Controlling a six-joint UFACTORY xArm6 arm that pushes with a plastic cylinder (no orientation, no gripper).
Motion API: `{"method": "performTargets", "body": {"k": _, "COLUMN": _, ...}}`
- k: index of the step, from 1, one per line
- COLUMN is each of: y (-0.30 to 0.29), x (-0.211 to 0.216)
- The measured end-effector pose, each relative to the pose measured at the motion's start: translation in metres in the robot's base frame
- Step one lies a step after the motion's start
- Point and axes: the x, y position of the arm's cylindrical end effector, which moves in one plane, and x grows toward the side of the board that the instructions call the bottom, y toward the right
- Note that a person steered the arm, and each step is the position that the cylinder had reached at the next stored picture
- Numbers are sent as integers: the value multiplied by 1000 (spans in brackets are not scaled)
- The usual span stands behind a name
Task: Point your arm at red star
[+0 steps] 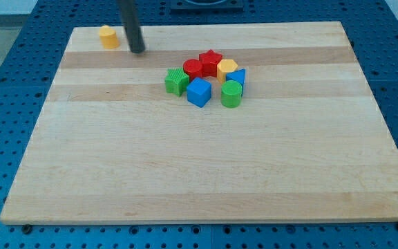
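The red star [211,60] sits at the top of a cluster of blocks near the view's top centre of the wooden board [206,166]. A red round block [193,68] touches its left side and a yellow block [227,68] its right side. My tip [137,50] rests on the board well to the left of the star, at about the same height in the view, apart from the cluster. A yellow block [108,36] stands alone just left of and above my tip.
Below the star lie a green star-shaped block [177,81], a blue cube [199,92], a green cylinder [231,94] and a small blue block [238,76]. The board lies on a blue perforated table [5,83].
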Motion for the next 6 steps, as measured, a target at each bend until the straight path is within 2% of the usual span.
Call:
{"method": "performTargets", "body": {"k": 2, "y": 102, "x": 0}}
{"method": "performTargets", "body": {"k": 3, "y": 116, "x": -1}}
{"method": "performTargets", "body": {"k": 5, "y": 115, "x": 36}}
{"method": "performTargets", "body": {"k": 6, "y": 115, "x": 37}}
